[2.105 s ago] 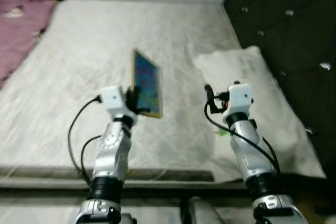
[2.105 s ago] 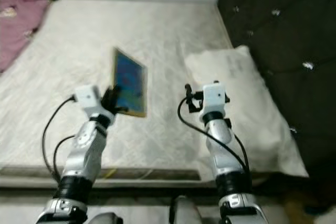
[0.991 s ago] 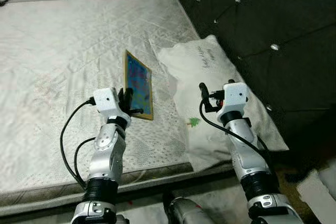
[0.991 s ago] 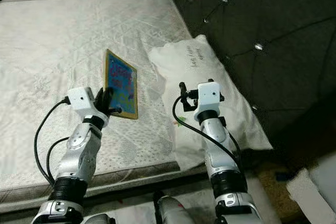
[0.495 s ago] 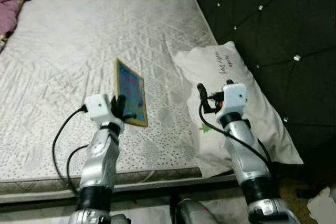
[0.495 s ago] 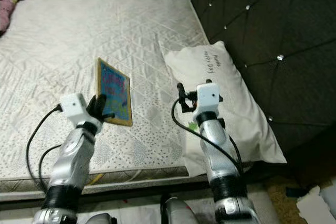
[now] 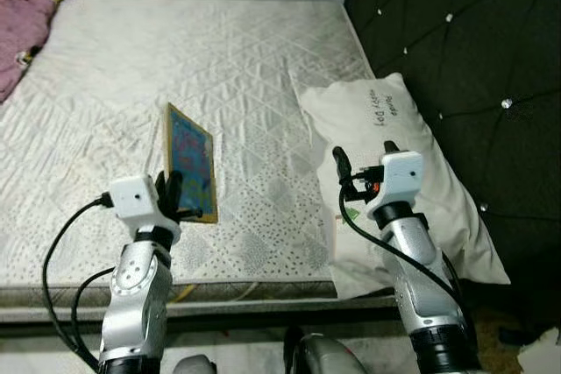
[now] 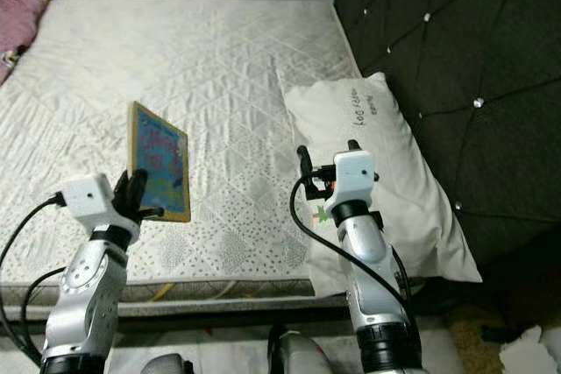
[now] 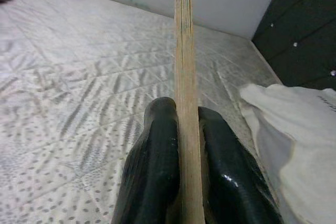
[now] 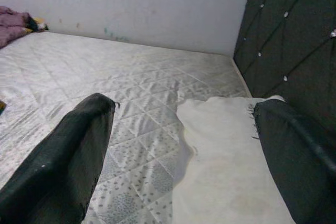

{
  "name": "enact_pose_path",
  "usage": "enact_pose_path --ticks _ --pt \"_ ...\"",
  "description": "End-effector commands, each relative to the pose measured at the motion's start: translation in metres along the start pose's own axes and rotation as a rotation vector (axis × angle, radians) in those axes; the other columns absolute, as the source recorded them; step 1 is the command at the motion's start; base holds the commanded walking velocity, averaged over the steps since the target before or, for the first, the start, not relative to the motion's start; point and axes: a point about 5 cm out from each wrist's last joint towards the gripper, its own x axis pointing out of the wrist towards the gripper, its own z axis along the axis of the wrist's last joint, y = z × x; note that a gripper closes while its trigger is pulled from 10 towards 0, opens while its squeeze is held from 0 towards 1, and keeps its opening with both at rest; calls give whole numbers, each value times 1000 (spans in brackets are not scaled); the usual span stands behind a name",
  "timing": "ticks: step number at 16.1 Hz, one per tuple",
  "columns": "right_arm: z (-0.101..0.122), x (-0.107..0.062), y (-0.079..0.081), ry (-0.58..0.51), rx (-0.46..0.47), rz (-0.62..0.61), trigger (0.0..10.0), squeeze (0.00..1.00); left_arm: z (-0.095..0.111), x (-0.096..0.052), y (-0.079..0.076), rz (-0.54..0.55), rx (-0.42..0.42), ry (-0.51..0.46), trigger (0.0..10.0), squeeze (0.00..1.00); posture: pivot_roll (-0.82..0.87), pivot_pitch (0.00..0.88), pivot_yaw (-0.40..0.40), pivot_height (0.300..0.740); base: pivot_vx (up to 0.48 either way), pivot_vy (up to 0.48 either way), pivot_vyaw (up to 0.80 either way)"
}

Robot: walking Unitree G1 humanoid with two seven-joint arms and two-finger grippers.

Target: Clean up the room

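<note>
My left gripper (image 7: 175,199) is shut on the lower edge of a thin board (image 7: 189,162) with a wooden frame and a colourful blue picture face, held upright above the mattress (image 7: 175,67). In the left wrist view the board's edge (image 9: 184,87) stands pinched between both black fingers (image 9: 157,166). My right gripper (image 7: 359,164) is open with nothing between its fingers, raised over the near end of the white pillow (image 7: 394,164). The right wrist view looks past its spread fingers (image 10: 68,150) at the pillow (image 10: 220,150).
A pink garment (image 7: 26,15) lies bunched at the mattress's far left corner. A dark tufted headboard (image 7: 465,41) rises along the right side. The mattress's front edge (image 7: 219,291) is just below my arms. A white scrap (image 8: 526,348) lies on the floor at the right.
The camera has swung back left, so the whole scene shifted. My left gripper still holds the board upright, and my right gripper stays open over the pillow.
</note>
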Motion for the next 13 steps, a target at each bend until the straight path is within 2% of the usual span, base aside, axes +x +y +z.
enact_pose_path --ticks 1,5,13 --pt "3 -1 -1 3 -1 -4 10000 0 11 2 -3 -16 5 -34 10000 0 6 100 -29 740 0 0 0" --pt "5 0 1 11 2 7 10000 0 13 4 -6 -21 8 -28 10000 0 3 98 -25 736 0 0 0" --pt "5 -1 3 19 7 24 10000 0 13 5 -7 -18 -8 -18 10000 0 2 101 -24 625 0 0 0"
